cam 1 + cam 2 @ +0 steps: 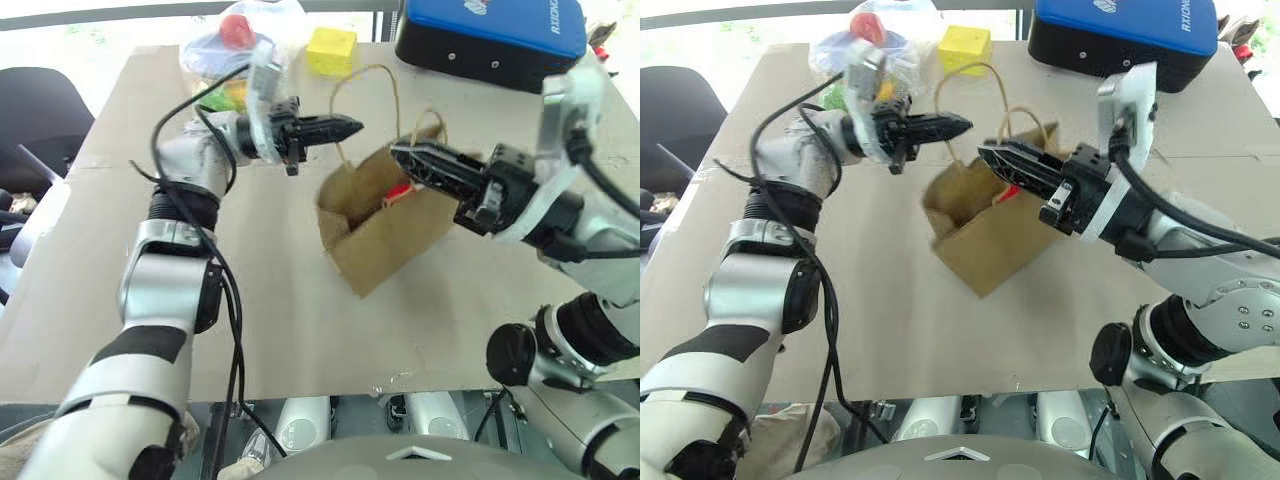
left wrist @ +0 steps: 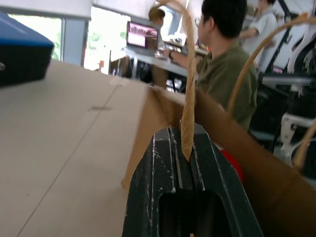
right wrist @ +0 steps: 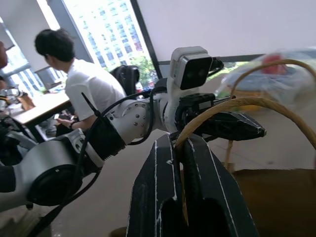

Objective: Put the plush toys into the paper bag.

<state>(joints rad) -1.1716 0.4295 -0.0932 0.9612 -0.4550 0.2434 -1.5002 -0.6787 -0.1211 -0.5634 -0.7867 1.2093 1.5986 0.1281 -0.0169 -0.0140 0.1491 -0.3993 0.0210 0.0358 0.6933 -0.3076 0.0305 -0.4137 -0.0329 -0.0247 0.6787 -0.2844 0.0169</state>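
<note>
— Where's the bag (image 1: pixel 385 228)?
— Mid-surface (image 1: pixel 280 330), hanging tilted. Each handle is pinched in a closed end effector: left (image 1: pixel 345 127) at eleven o'clock, right (image 1: pixel 408 156) at one.
— Risk?
— A cord slipping; the bag would drop or tip.
— The toys?
— Something red (image 1: pixel 398 193) inside; the rest is hidden.

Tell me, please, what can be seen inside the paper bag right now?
Inside the paper bag, a small red piece shows near the rim, probably part of a plush toy. The bag's walls cover everything deeper, so whether both toys are inside cannot be seen.
</note>
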